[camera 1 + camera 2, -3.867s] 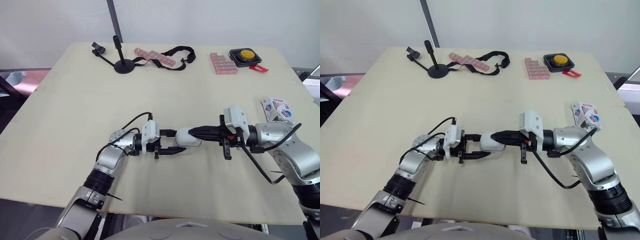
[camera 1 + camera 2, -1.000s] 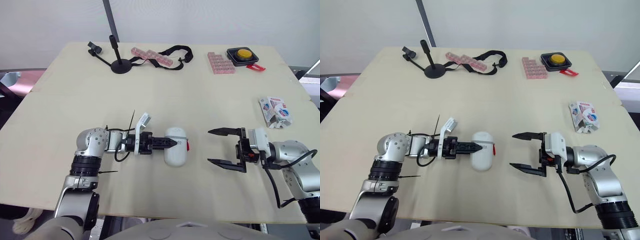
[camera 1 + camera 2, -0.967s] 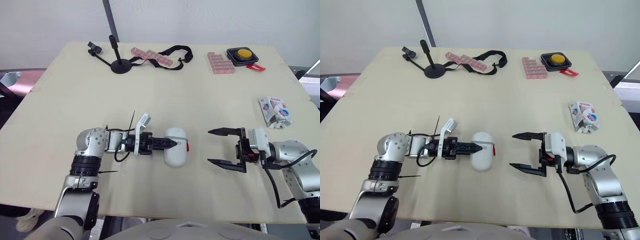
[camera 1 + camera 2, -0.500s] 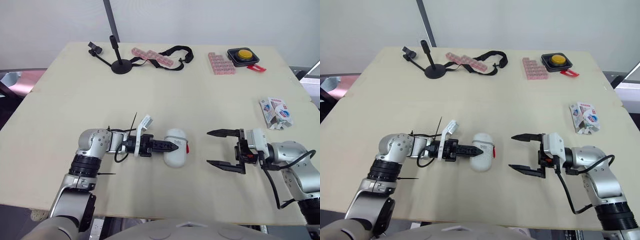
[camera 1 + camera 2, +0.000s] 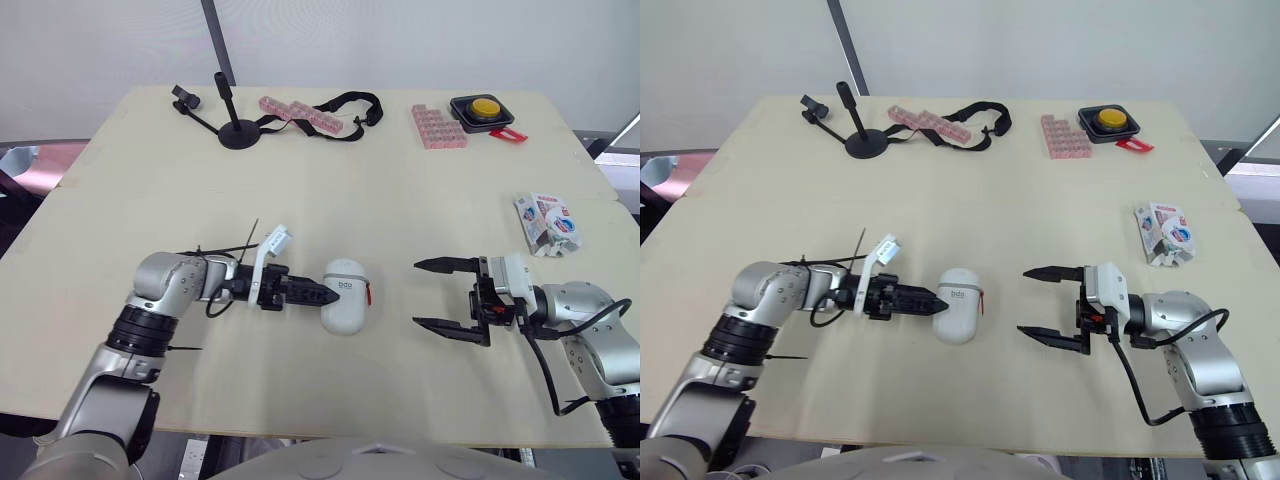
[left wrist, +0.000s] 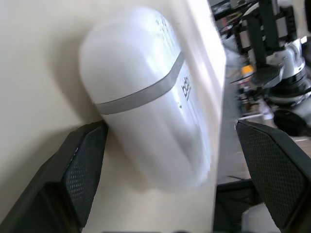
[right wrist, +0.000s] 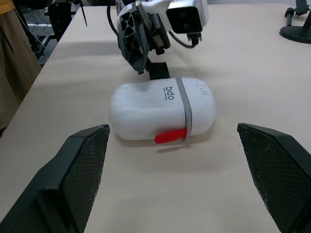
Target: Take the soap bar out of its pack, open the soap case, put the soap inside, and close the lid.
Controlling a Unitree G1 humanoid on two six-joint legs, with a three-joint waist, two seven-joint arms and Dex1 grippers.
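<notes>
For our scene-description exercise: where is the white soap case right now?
In the left eye view, the soap case lies near the front middle of the table, at the tip of the left tool, with the open right tool apart to its right.

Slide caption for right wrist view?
Closed white soap case on table, ahead of the open right gripper; left gripper at its far side.
</notes>
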